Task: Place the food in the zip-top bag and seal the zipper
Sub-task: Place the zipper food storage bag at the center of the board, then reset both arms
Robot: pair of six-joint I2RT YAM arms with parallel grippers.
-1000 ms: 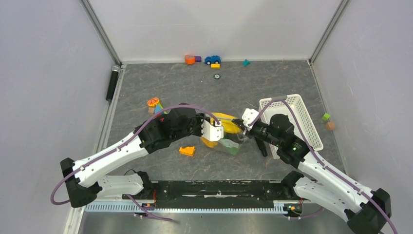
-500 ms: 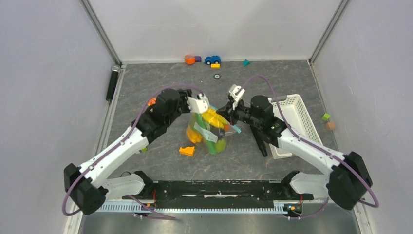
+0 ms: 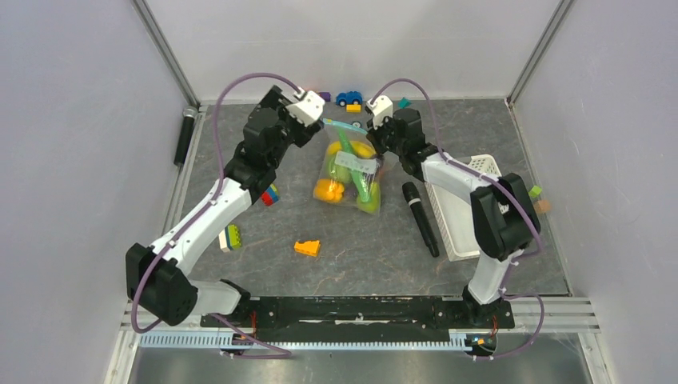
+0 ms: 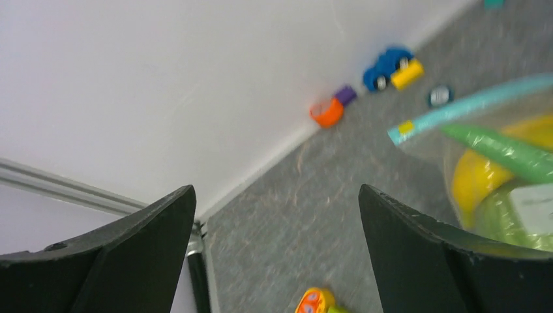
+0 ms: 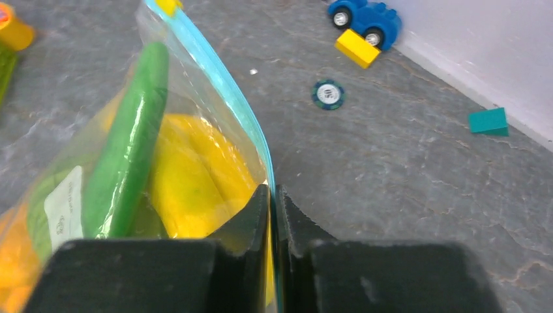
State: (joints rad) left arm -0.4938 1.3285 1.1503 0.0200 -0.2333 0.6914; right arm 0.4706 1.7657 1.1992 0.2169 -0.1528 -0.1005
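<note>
The clear zip-top bag lies on the grey table between my two grippers, with its pale label up. Inside it is the food: a long green pod, a yellow fruit and an orange piece. The teal zipper runs along the bag's far edge. My right gripper is shut on the zipper's right end. My left gripper is wide open and holds nothing. It hangs just left of the zipper's free end.
A black microphone lies beside the white slotted basket. An orange wedge and small blocks sit nearer the arms. A blue toy car, an orange ring and a teal block line the back wall.
Both arms swung toward the back wall and the bag went with them. The left gripper let go of the bag and opened wide. The right gripper kept its hold on the zipper.
</note>
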